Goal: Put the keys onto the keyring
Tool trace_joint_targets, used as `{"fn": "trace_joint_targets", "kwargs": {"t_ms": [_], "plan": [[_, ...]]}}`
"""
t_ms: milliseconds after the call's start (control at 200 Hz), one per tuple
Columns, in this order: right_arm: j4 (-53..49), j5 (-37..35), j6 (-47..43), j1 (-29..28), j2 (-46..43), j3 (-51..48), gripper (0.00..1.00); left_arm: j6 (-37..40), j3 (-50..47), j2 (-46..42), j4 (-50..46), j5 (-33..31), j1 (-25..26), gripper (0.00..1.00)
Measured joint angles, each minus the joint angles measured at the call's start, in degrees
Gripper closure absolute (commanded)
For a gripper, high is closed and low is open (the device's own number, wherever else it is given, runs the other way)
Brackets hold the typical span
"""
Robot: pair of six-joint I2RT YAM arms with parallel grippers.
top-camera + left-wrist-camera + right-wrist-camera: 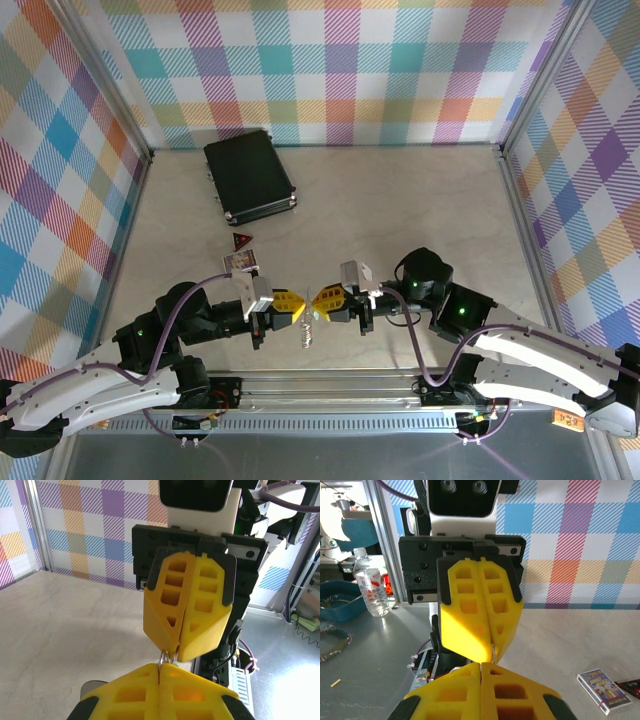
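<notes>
The keyring (308, 335) hangs as a small silvery piece of metal in the air over the near middle of the table (420, 200), straight down at six o'clock from the spot where the two grippers meet. From the top camera it is too small to sort into parts, and I cannot tell whether the key is on it.

In the left wrist view a thin wire loop of the keyring (167, 657) bridges the tiny gap between the two sets of yellow fingertips. In the right wrist view the same thin metal (493, 651) runs from one set of tips to the other.

The left gripper (298, 308) comes in from nine o'clock with its fingers pressed tight together, nipping that loop at the very tips. The right gripper (321, 300) comes in from three o'clock, also squeezed flat together, on the same loop. The two point nose to nose and nearly touch.

A small card box (243, 263) lies on the table at about ten o'clock from the meeting point, near the left wrist. A little dark red-marked tag (242, 241) sits just beyond it. A black case (248, 176) lies well apart at eleven o'clock, near the checked back wall. Past the table's edge, the right wrist camera shows a water bottle (370, 582) standing upright beside a blue bowl (337, 599).
</notes>
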State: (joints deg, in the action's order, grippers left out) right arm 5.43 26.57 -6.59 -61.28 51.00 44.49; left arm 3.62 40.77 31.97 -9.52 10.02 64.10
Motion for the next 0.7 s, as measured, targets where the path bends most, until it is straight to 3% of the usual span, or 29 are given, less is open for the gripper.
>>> {"fn": "trace_joint_targets", "kwargs": {"t_ms": [420, 595, 700], "plan": [[-3.4, -3.6, -3.4, -1.4, -0.7, 0.2, 1.0, -0.9, 0.0, 0.7, 0.1, 0.2, 0.0, 1.0], [-3.4, -4.3, -3.0, -1.4, -1.7, 0.2, 0.76, -0.9, 0.0, 0.7, 1.0, 0.0, 0.0, 1.0], [-3.2, -4.3, -2.7, -1.7, -2.7, 0.2, 0.69, -0.9, 0.0, 0.5, 1.6, -0.3, 0.0, 1.0]]}}
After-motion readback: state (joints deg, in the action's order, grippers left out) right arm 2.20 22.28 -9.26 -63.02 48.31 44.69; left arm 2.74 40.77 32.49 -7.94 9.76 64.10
